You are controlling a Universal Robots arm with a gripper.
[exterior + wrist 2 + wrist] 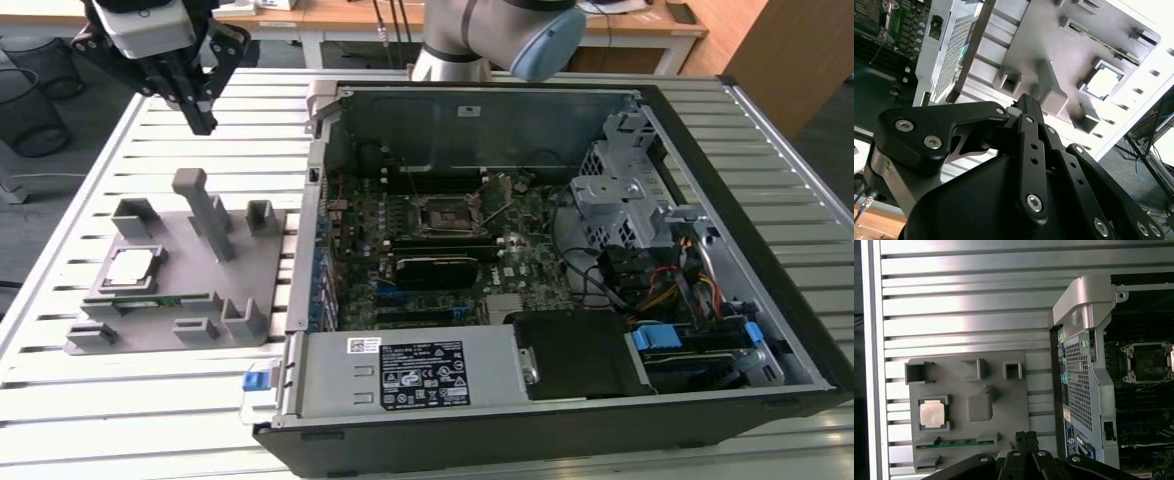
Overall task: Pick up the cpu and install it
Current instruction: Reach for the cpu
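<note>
The cpu, a small square chip with a silvery top, lies in a square pocket of the grey plastic fixture on the slatted table, at the exterior view's left. It also appears in both wrist views, cpu and cpu. My gripper hangs high above the table, up past the fixture's far end and apart from the cpu. Its black fingers are pressed together with nothing between them. The dark motherboard socket with its metal frame sits inside the open computer case.
The open computer case takes up the table's middle and the exterior view's right. A narrow green circuit strip lies in the fixture beside the cpu. One tall grey post rises from the fixture. Bare slatted table lies under the gripper.
</note>
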